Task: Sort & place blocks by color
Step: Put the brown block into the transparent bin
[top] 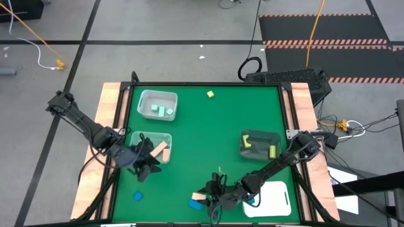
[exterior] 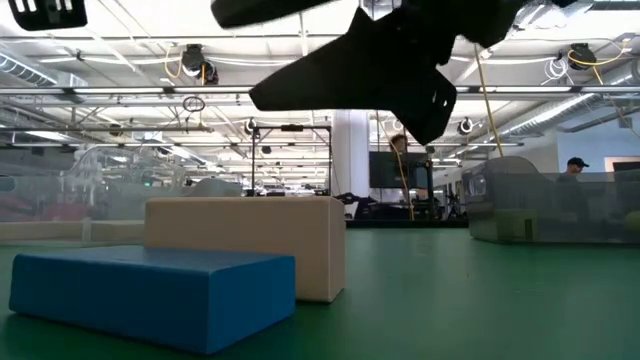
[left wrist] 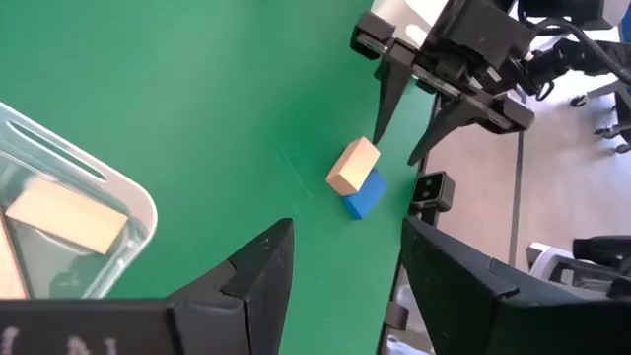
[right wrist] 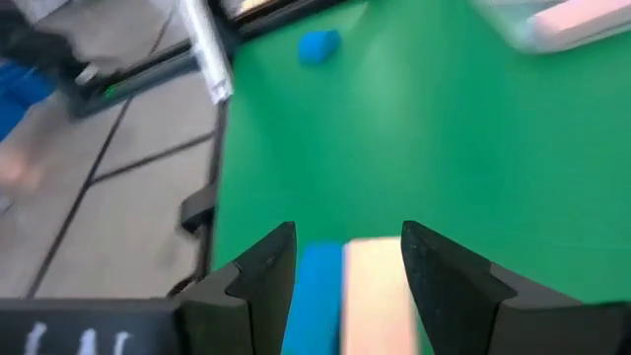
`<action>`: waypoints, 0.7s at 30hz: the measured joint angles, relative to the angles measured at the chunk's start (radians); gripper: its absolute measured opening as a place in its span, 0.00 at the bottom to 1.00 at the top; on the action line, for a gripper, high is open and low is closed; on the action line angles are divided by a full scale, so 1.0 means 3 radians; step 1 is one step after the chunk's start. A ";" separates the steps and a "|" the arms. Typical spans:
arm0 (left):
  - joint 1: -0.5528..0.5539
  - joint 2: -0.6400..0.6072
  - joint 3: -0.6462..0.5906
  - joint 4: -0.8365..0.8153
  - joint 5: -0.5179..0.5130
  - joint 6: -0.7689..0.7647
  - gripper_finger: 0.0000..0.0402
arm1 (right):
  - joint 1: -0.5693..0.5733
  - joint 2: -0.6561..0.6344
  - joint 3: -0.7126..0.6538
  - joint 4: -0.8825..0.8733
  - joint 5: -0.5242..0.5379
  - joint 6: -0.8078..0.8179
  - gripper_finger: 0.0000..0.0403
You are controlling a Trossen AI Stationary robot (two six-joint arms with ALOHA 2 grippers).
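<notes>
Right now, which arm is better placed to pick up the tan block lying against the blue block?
Right. The right gripper hangs open just above the tan block and blue block. The left gripper sits beside the clear plastic bin.

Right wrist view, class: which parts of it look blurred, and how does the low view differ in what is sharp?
Right wrist view: the tan block and blue block between the right gripper fingers are soft-edged, and the far blue cube and clear bin are smeared. Low view: both blocks are crisp, while the dark arm overhead is only a silhouette against the ceiling lights.
</notes>
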 joint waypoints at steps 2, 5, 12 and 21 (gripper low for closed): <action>-0.0036 0.0000 0.0000 0.0001 0.0000 -0.0028 0.48 | 0.0005 0.0000 0.0000 -0.0020 -0.0167 -0.0054 0.44; -0.0079 0.0000 0.0000 0.0001 -0.0008 -0.0045 0.48 | 0.0030 0.0000 0.0000 -0.0128 -0.0238 -0.0176 0.44; -0.0119 0.0000 0.0000 0.0001 -0.0101 -0.0231 0.48 | 0.0012 0.0000 0.0000 -0.0349 -0.0238 -0.0518 0.44; -0.0119 0.0000 0.0000 0.0001 -0.0100 -0.0360 0.48 | -0.0020 0.0085 0.0000 -0.0221 -0.0250 -0.0604 0.44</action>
